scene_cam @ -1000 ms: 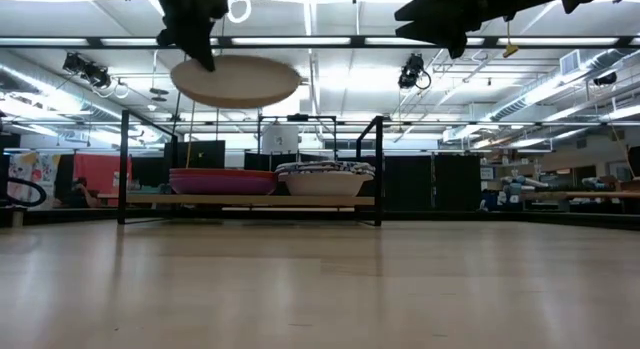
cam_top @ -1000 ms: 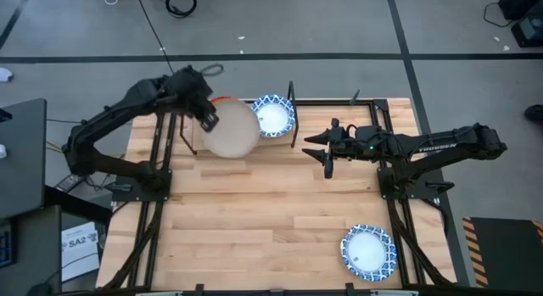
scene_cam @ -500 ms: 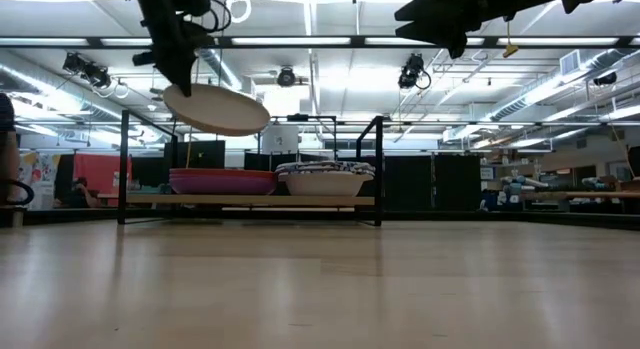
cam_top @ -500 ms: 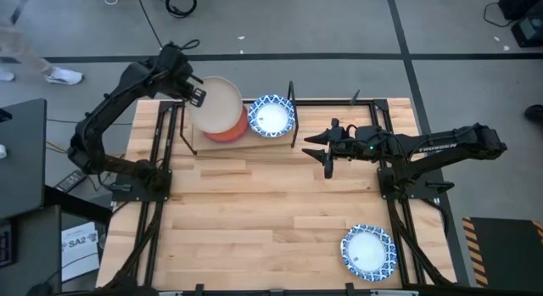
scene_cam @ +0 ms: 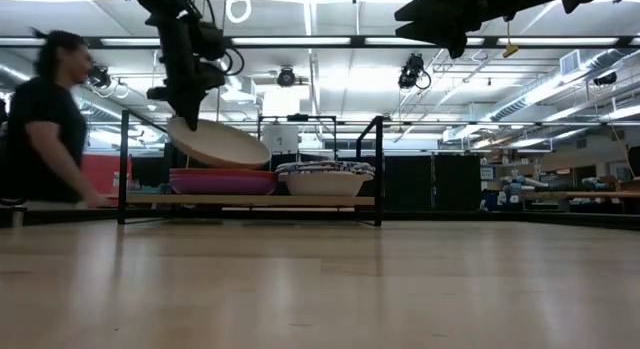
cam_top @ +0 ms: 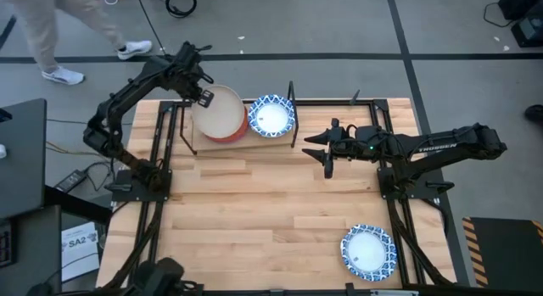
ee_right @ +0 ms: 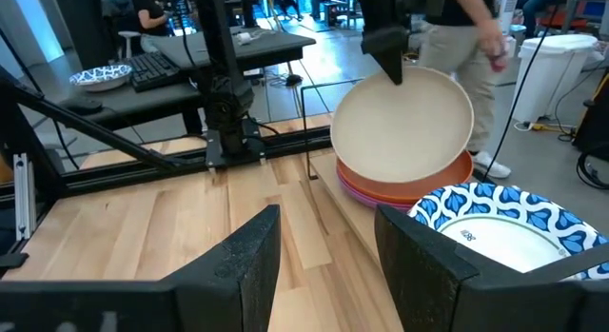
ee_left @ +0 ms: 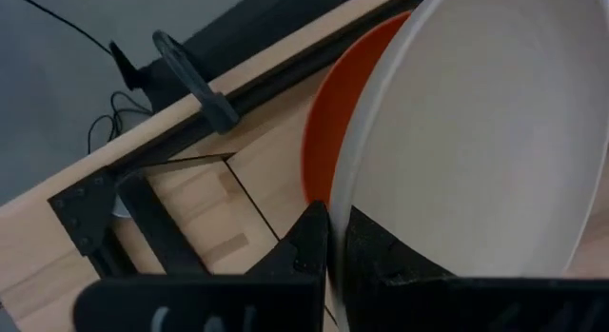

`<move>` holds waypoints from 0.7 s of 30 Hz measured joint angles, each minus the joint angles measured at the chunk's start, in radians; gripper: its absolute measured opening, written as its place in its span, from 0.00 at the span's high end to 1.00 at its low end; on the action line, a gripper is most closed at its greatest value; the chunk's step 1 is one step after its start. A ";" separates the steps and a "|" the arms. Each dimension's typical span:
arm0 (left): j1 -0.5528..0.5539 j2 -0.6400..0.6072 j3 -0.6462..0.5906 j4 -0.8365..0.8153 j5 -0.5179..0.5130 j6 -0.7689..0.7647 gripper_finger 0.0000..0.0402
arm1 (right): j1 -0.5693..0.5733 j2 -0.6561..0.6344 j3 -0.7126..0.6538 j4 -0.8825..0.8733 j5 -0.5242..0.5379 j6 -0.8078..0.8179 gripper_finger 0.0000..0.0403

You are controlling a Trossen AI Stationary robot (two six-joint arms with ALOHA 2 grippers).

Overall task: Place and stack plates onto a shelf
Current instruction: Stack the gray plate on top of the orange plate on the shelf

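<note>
Pincer (cam_top: 204, 98) w/ round beige plate (cam_top: 222, 114)

Bright, even overhead strip lighting; ceiling fixtures glare in the low view. A walking person (scene_cam: 45, 129) smears with motion blur.

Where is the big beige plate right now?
The beige plate hangs tilted in the left gripper, over the orange plate on the shelf, beside the blue-patterned plates.

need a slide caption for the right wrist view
Left end effector lowers a tilted beige plate onto the orange-topped stack on the shelf, beside the blue-and-white plates.
</note>
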 joint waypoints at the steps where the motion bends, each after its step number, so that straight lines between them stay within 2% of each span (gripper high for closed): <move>1: 0.000 0.010 0.000 0.000 0.000 0.000 0.96 | 0.000 0.000 0.000 0.000 0.000 0.000 0.56; 9: 0.000 0.070 0.000 0.000 0.001 0.001 0.95 | 0.000 0.000 0.000 0.000 0.000 0.000 0.56; 21: -0.001 0.079 0.000 0.015 -0.002 -0.004 0.91 | 0.000 0.000 0.000 0.000 0.000 0.000 0.56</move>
